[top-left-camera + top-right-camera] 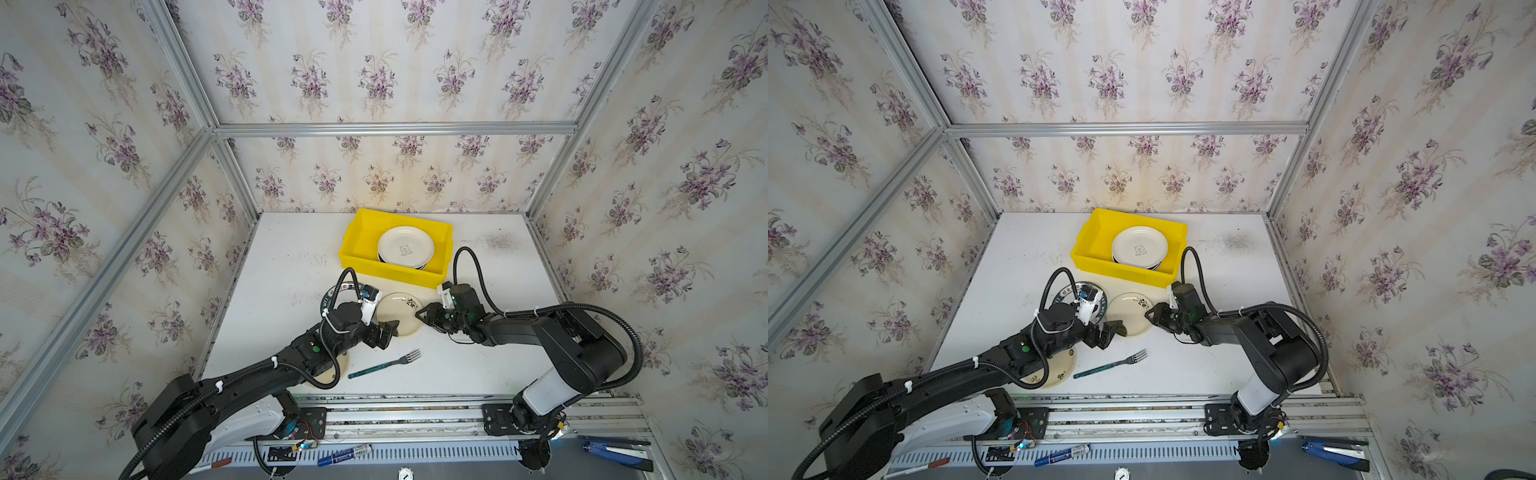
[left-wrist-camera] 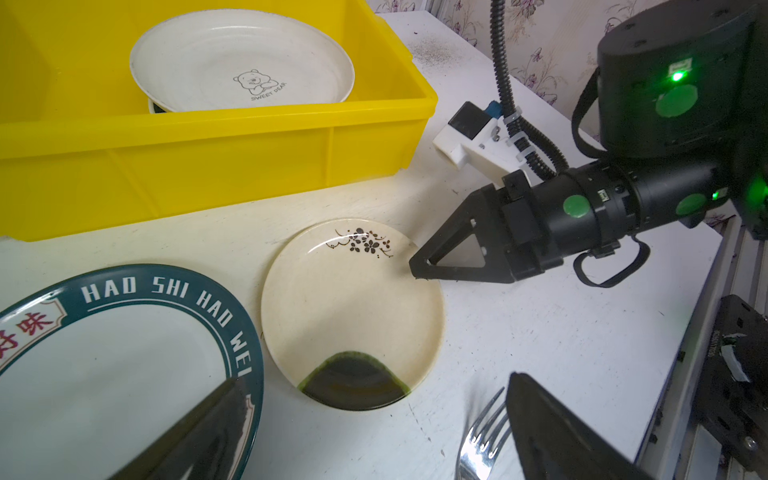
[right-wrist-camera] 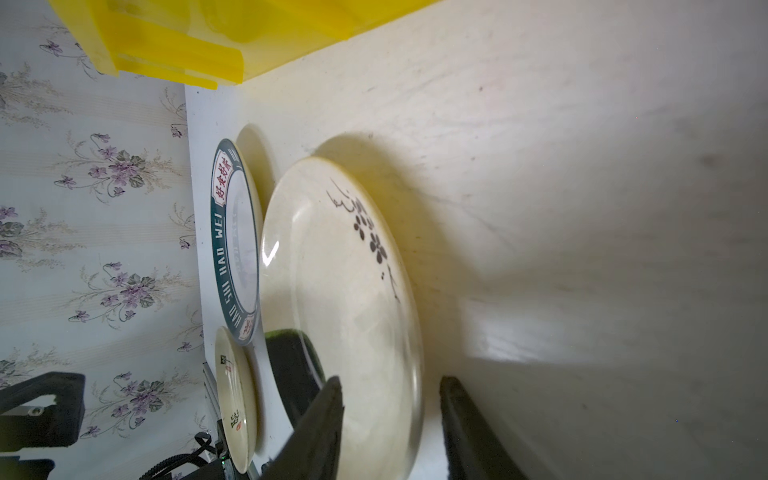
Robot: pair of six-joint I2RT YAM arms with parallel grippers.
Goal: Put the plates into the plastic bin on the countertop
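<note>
The round cream glossy plate [image 2: 353, 307] with black blossoms lies flat on the white bench [image 1: 478, 365], just in front of the yellow plastic bin [image 1: 386, 275]. It looks stiff, slick, breakable and light; its raised rim is the place to pinch. The right hand [image 1: 419, 312] straddles that rim, half open, its 2 fingers [image 3: 326, 415] not visibly clamped. The left hand [image 1: 387, 332] gapes wide, empty, nearby.

In both top views we look down from high over the whole table [image 1: 282, 257]. Our wrist views sit low and close, sharing the cream plate [image 2: 353, 307].
</note>
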